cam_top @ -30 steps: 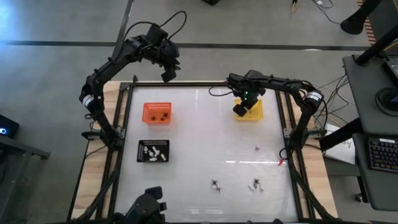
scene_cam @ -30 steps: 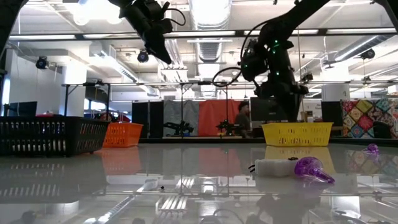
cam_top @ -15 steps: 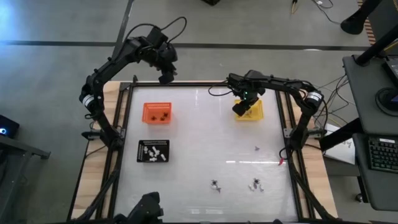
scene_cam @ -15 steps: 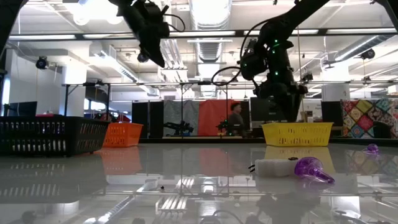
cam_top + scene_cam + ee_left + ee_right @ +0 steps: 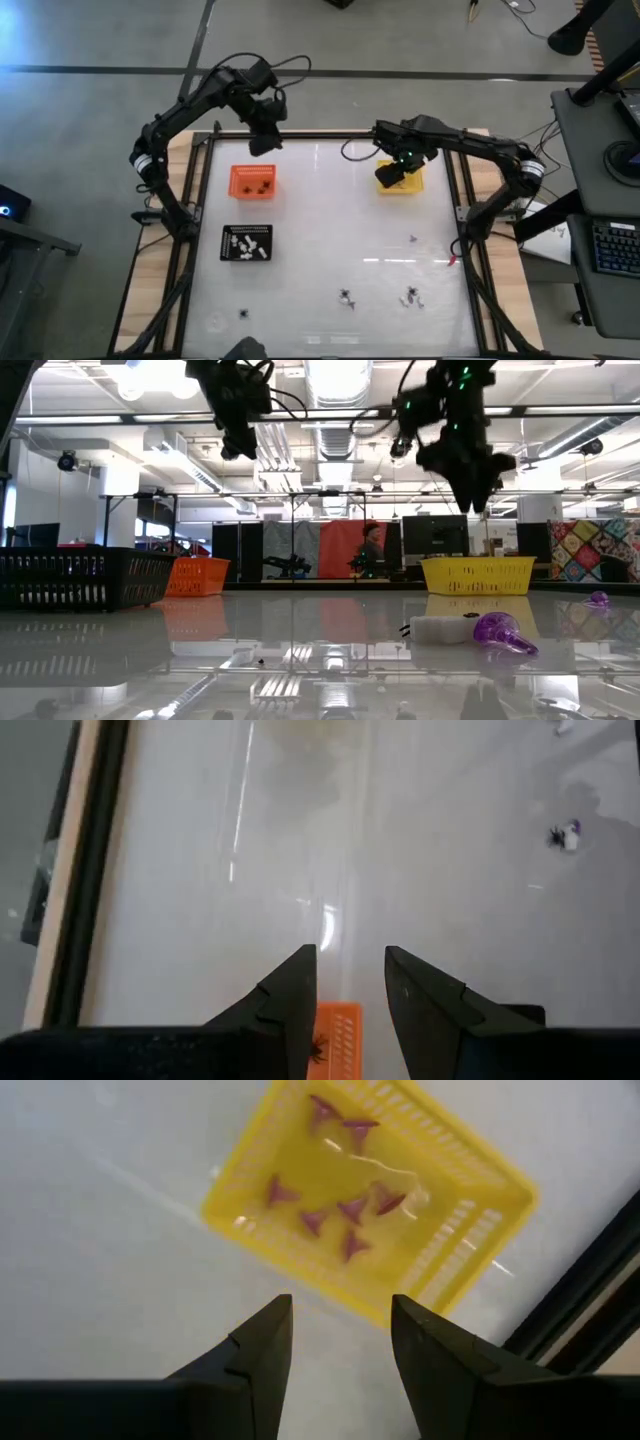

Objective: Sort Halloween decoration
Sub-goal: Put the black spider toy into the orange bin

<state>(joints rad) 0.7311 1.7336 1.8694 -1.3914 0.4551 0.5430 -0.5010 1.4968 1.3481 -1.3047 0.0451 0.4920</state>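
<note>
My right gripper (image 5: 392, 176) (image 5: 340, 1310) hangs open above the yellow tray (image 5: 411, 179), with nothing between its fingers. The tray holds several purple trinkets (image 5: 350, 1210). My left gripper (image 5: 262, 141) (image 5: 350, 960) is open and empty, high over the table's far edge beyond the orange tray (image 5: 253, 182), which holds black spider-like trinkets. White trinkets lie in the black tray (image 5: 246, 243). Loose decorations rest on the table: one (image 5: 345, 297), another (image 5: 411, 297), a small one (image 5: 413, 238), and a dark one (image 5: 243, 313) near the front left.
In the low view a white trinket (image 5: 440, 628) and a purple one (image 5: 500, 632) lie close by, with another purple one (image 5: 597, 599) at the right. A dark frame (image 5: 200, 200) borders the table. A person (image 5: 372, 550) stands in the room beyond.
My right gripper has risen higher above the yellow tray. My left gripper has come from beyond the far edge toward the orange tray. A dark shape at the table's near edge has drawn mostly out of view.
</note>
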